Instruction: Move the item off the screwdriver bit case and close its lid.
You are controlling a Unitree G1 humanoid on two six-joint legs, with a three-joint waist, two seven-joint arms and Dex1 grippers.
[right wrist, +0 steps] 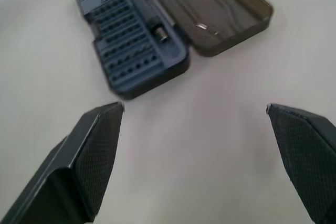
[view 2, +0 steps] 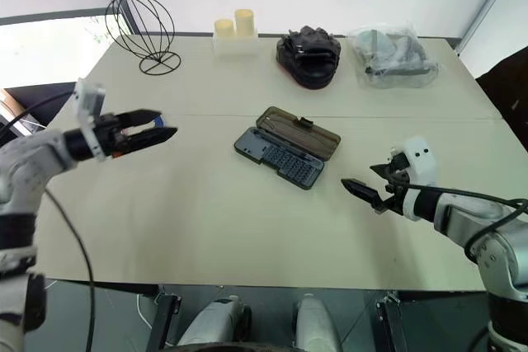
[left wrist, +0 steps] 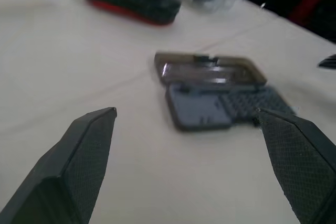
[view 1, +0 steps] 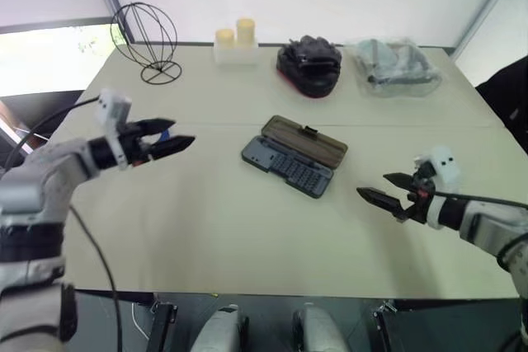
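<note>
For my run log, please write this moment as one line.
case: flat blue-grey plastic screwdriver bit case open | lid: smoky-brown lid flat on table | left gripper open | right gripper open, empty

- A pale table [view 1: 206,237] carries everything.
- The screwdriver bit case [view 1: 286,163] lies open near the middle, its tray on the near side.
- The lid [view 1: 305,142] lies flat on the far side of the tray.
- A black wire ball stand [view 1: 146,41] stands far left.
- 2 yellow candles [view 1: 235,40] sit on a white base at the far edge.
- A black pouch [view 1: 309,66] with red trim lies right of them.
- A clear plastic bag [view 1: 393,66] lies far right.
</note>
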